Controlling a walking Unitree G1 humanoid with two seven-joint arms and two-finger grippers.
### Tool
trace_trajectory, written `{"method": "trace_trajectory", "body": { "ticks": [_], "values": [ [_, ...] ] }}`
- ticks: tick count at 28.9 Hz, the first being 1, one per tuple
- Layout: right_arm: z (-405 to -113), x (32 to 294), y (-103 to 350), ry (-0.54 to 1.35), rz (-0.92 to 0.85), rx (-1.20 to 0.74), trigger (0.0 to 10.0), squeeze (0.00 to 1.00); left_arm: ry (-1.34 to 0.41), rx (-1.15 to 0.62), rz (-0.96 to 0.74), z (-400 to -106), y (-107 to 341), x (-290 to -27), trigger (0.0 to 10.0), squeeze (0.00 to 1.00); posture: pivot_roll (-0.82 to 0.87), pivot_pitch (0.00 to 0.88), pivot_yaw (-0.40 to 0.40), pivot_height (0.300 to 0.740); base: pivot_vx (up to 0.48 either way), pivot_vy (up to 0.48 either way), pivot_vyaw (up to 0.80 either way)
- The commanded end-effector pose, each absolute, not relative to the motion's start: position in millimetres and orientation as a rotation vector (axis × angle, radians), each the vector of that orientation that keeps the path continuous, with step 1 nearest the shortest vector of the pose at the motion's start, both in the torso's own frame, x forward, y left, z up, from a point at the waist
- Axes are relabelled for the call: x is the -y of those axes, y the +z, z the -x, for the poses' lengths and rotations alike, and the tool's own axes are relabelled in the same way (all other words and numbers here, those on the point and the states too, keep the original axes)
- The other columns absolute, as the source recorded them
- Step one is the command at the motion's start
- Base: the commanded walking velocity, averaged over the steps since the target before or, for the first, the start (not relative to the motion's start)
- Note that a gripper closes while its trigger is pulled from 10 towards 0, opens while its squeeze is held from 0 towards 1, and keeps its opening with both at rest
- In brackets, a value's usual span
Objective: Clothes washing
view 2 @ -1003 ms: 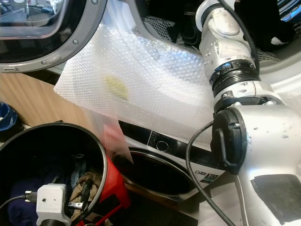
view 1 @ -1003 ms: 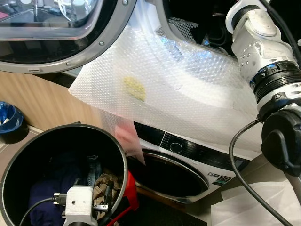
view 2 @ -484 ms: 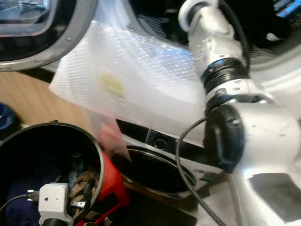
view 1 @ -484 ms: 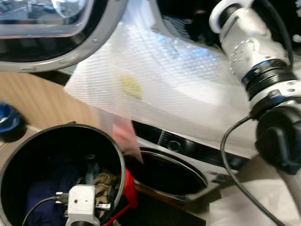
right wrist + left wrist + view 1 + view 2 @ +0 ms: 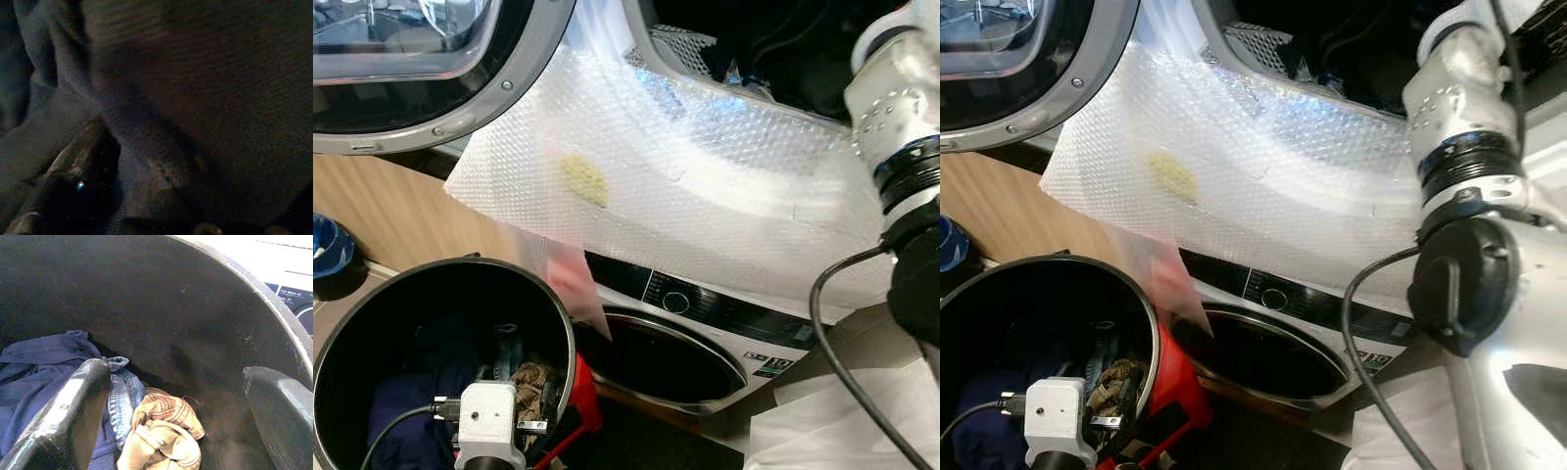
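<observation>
- The left tool (image 5: 181,416) hangs inside the tall black round laundry bin (image 5: 352,323), its two black fingers (image 5: 73,411) spread wide apart and holding nothing.
- Just beneath those fingers lies the laundry: a dark navy cloth (image 5: 44,357), a strip of blue denim (image 5: 122,396) and a crumpled tan plaid garment (image 5: 166,431), all on the bin's floor.
- The left arm's white wrist block (image 5: 489,416) shows at the near edge, above the bin's mouth.
- The right tool (image 5: 98,166) is pressed deep among dark fabric in a very dim space; whether it is clenched or released cannot be told.
- The silver right arm (image 5: 1469,166) reaches far and upward into the dark upper drum opening (image 5: 773,49) of the stacked machine.
- A sheet of clear bubble wrap (image 5: 685,186) drapes over the white front panel, with a small yellow patch (image 5: 584,179) on it.
- Below it sit the black control strip with a round dial (image 5: 675,302) and the lower machine's open round port (image 5: 656,357).
- A grey-rimmed glass door (image 5: 421,59) stands open at the far left, and a red piece (image 5: 585,392) sits against the bin's right side.
</observation>
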State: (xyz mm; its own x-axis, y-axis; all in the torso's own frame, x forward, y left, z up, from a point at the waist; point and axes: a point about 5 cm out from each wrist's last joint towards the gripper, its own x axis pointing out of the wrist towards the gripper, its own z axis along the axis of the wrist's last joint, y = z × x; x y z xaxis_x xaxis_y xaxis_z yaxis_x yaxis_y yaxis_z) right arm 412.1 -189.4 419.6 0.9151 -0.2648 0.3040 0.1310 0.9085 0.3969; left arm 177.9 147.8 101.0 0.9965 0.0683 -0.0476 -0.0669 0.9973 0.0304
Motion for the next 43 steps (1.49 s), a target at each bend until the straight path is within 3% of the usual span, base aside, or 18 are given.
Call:
{"method": "trace_trajectory", "body": {
  "ticks": [1,7,10,11,22,35,42,43],
  "values": [
    [-416,184,408,-0.164,-0.371,0.321,10.0,0.00,0.043,-0.108,-0.033,-174,91,-142,10.0,0.00,0.23,0.239,-0.125,0.740,0.000,0.000,0.00],
    [-415,178,415,-0.062,-0.455,0.344,10.0,0.00,0.044,-0.105,-0.027,-175,92,-142,10.0,0.00,0.22,0.231,-0.121,0.740,0.000,0.000,0.00],
    [-415,175,417,-0.037,-0.400,0.341,10.0,0.00,0.031,-0.108,-0.024,-177,91,-141,10.0,0.00,0.20,0.226,-0.112,0.740,0.000,0.000,0.00],
    [-415,175,416,-0.034,-0.383,0.333,10.0,1.00,0.024,-0.109,-0.024,-177,91,-140,10.0,0.00,0.20,0.226,-0.111,0.740,0.000,0.000,0.00],
    [-410,181,431,0.067,-0.361,0.381,10.0,1.00,0.020,-0.112,-0.016,-179,89,-139,10.0,0.00,0.17,0.235,-0.108,0.740,0.000,0.000,0.00],
    [-401,218,439,0.026,-0.365,0.443,10.0,1.00,0.000,-0.112,-0.011,-183,88,-136,10.0,0.00,0.14,0.227,-0.102,0.740,0.000,0.000,0.00],
    [-405,207,425,0.178,-0.271,0.414,10.0,1.00,-0.006,-0.104,-0.012,-187,89,-137,10.0,0.00,0.14,0.220,-0.102,0.740,0.000,0.000,0.00],
    [-406,204,423,0.212,-0.259,0.411,10.0,0.78,-0.006,-0.102,-0.011,-188,89,-137,10.0,0.00,0.15,0.211,-0.099,0.740,0.000,0.000,0.00]
  ]
}}
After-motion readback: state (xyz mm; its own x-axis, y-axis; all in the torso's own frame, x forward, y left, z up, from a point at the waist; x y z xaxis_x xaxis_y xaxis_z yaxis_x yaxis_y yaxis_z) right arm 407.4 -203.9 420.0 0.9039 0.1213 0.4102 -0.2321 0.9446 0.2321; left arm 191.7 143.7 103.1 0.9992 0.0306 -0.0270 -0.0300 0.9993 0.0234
